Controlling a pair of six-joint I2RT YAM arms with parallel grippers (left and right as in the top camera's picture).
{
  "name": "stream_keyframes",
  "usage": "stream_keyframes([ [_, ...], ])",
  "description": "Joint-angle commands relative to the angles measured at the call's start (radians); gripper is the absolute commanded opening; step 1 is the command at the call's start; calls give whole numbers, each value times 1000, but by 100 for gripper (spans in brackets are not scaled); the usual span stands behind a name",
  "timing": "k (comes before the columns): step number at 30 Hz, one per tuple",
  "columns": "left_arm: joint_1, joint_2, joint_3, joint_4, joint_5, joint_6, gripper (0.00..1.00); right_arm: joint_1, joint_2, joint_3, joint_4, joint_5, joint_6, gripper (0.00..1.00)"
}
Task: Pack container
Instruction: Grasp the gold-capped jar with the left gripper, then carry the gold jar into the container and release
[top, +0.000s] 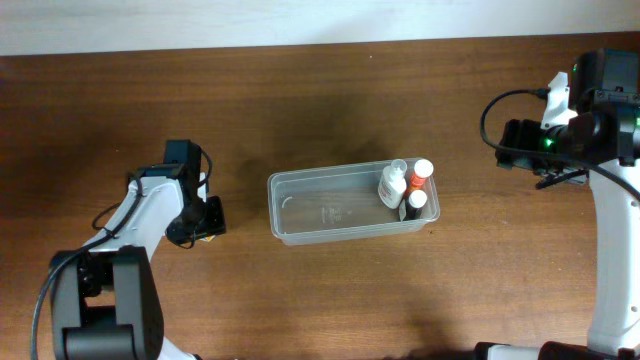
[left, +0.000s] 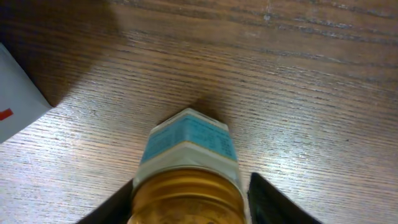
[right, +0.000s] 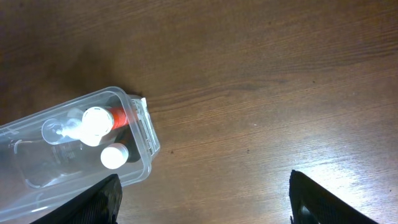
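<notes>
Sitting at the middle of the bench (top: 330, 90), the container (top: 335, 207) is a clear shallow tub lying with its long side running left to right. Its left part is bare. Three small bottles crowd the right end: a clear pump bottle (top: 393, 185), an orange bottle (top: 422, 172) with a white cap at the far right corner, and a dark bottle (top: 417, 201) with a white cap nearer.

Well to the left of the tub, the left hand (top: 212, 218) is low over the wood and is closing on a gold-capped bottle (left: 186, 155) with a blue and white label. A dark finger (left: 115, 202) sits at each side of the cap. At the left edge of the left wrist view there is a white flat thing (left: 15, 93) with a small red mark; I cannot tell what it is.

The right hand (top: 512, 140) hangs far to the right of the tub with its fingers (right: 93, 202) spread wide and nothing between them. A black cable (top: 490, 115) loops beside it. Nothing lies on the open wood between either hand and the tub.

The bench is dark brown wood with fine grain. A pale wall strip (top: 300, 20) runs along its far edge.
</notes>
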Motion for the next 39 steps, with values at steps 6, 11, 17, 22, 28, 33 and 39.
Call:
stream_keyframes([
  [6,2,12,-11,0,-27,2,39,-2,-5,-7,0,-10,-1,77],
  [11,2,10,-5,-5,-26,1,31,-2,-6,-7,0,-9,-1,77],
  [17,-36,-61,64,-87,-26,-2,29,-2,-5,-7,0,-9,-1,77],
  [22,-146,-203,174,-153,-26,-10,29,-2,-5,-7,0,-9,-1,77],
  [28,-352,-340,238,-116,-53,-58,27,-2,-5,-7,0,-9,-1,77],
  [33,-525,-318,237,-39,-41,-150,26,-2,-6,-7,0,-9,-1,77],
  [39,-677,-178,237,111,-35,-233,26,-2,-5,-7,0,-9,-1,78],
])
